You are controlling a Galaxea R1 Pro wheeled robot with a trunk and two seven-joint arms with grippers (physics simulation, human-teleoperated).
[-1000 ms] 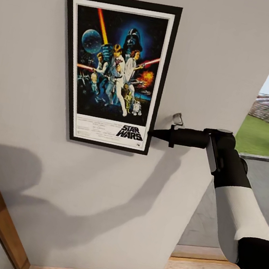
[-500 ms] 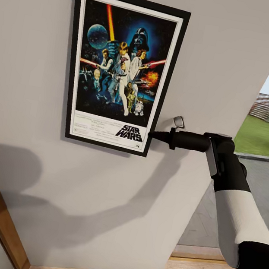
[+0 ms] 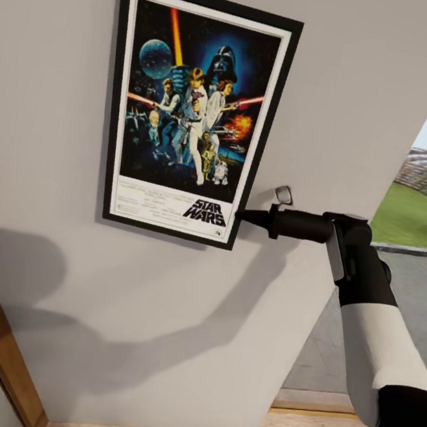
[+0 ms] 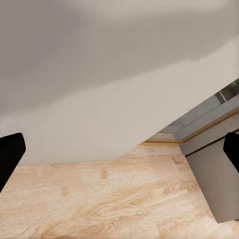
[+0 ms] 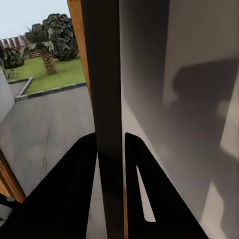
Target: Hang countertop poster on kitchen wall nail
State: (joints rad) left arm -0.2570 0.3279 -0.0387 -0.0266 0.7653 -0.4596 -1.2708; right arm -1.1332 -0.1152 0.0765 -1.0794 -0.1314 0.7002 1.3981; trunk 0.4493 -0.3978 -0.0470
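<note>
The poster [image 3: 192, 113] hangs flat against the grey wall [image 3: 362, 72]. The right hand [image 3: 242, 213] pinches its lower right frame edge. The left hand's [image 4: 119, 149] 2 fingers [image 4: 9, 154] are spread apart, gripping nothing.

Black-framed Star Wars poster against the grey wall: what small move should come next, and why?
Probably open the right hand and ease it away. The black-framed Star Wars poster lies flat and high on the grey wall, while the hand's fingers clamp the frame's lower right edge.
</note>
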